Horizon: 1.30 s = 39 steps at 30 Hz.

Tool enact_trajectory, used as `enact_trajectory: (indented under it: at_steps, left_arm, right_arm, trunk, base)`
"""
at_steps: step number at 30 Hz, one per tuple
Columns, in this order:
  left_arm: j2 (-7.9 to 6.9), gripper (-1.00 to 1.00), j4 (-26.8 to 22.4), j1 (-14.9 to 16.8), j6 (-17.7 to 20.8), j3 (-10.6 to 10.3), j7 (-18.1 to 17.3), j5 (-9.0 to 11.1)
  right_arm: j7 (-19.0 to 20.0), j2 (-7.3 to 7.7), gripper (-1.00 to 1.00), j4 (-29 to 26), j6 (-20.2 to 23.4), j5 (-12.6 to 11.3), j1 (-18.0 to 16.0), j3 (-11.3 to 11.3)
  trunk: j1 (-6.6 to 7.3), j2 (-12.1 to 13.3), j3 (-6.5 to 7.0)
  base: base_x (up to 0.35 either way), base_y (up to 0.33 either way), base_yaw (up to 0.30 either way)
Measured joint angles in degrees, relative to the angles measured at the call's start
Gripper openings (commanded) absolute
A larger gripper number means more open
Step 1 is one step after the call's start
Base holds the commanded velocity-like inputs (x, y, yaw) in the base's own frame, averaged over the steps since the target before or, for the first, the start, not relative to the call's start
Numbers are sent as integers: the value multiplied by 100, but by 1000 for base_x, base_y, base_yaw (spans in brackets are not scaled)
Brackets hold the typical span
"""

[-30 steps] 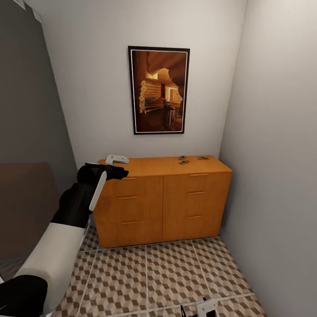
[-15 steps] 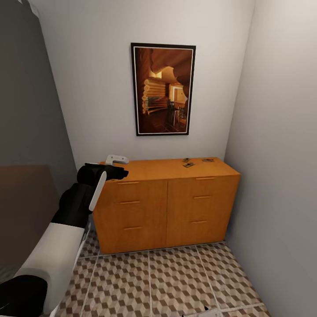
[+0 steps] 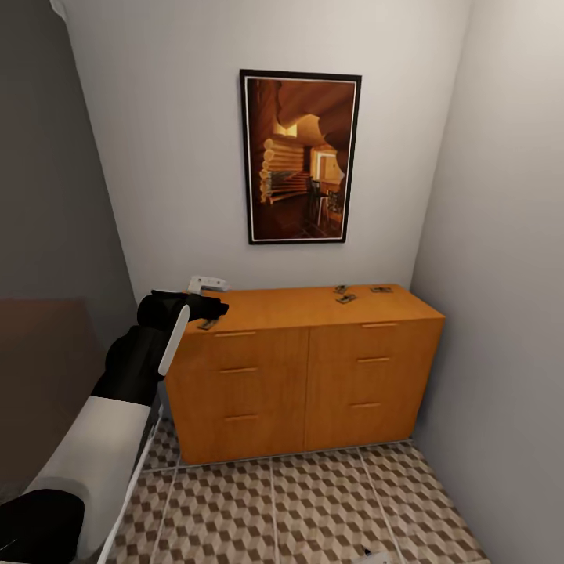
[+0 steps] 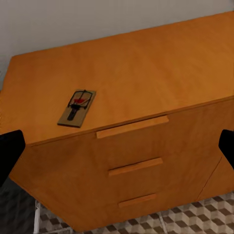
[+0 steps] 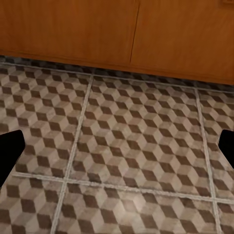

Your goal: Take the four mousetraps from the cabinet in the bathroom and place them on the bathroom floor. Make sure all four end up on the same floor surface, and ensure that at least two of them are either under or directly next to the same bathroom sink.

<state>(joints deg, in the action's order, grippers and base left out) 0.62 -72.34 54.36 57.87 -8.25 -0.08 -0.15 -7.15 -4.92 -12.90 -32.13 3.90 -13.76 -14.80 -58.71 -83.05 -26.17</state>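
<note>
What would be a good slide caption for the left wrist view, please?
Open left claw above a single mousetrap lying near the front edge of the orange-brown cabinet.

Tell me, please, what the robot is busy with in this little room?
The robot faces the orange-brown cabinet. Its left gripper hangs open and empty above the top's left end, close to one mousetrap lying near the front edge there. Three more mousetraps sit in a loose group near the back right of the top. The right gripper is also open and empty, low over the bathroom floor. No trap is on the tiles in these views.
</note>
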Motion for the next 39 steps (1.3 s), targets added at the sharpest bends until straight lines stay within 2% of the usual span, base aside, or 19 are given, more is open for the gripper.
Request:
enact_trajectory:
  at_steps: [21, 39]
  left_arm:
    - [8, 100, 66, 0, -14, 0, 0, 0]
    - [8, 100, 385, 0, -25, -35, -11, 0]
  right_arm:
    - [0, 0, 100, 2, 0, 0, -1, 0]
    - [0, 0, 100, 2, 4, 0, -1, 1]
  trunk:
    - [0, 0, 0]
    - [-2, 0, 0]
  base:
    - [167, 96, 0]
    - [25, 7, 0]
